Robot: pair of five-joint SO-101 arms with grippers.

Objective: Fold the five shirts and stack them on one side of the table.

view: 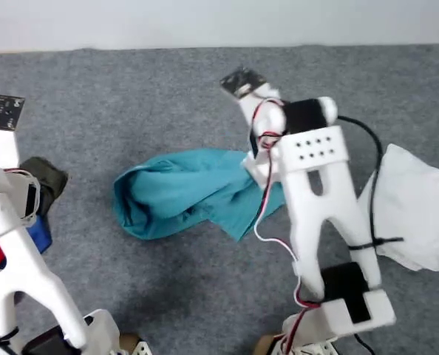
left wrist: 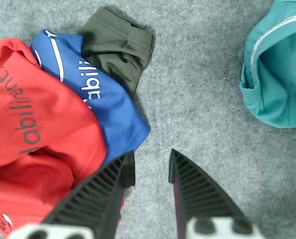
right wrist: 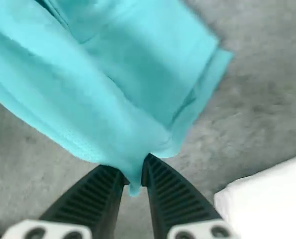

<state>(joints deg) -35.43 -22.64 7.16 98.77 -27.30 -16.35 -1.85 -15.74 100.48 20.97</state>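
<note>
A teal shirt (view: 186,192) lies crumpled in the middle of the grey table. My right gripper (right wrist: 134,174) is shut on the teal shirt (right wrist: 113,84), pinching a fold at its right edge, under the right arm (view: 308,159). A white shirt (view: 415,207) lies at the table's right side. At the left, a red shirt (left wrist: 33,124), a blue shirt (left wrist: 105,107) and an olive shirt (left wrist: 118,47) lie overlapping in a pile. My left gripper (left wrist: 150,162) hangs open just beside the blue shirt's edge, holding nothing.
Grey carpet (view: 168,96) covers the table, with bare room behind and in front of the teal shirt. The left arm's white body (view: 12,251) stands over the pile at the left edge. The teal shirt's collar end (left wrist: 277,69) lies apart from the pile.
</note>
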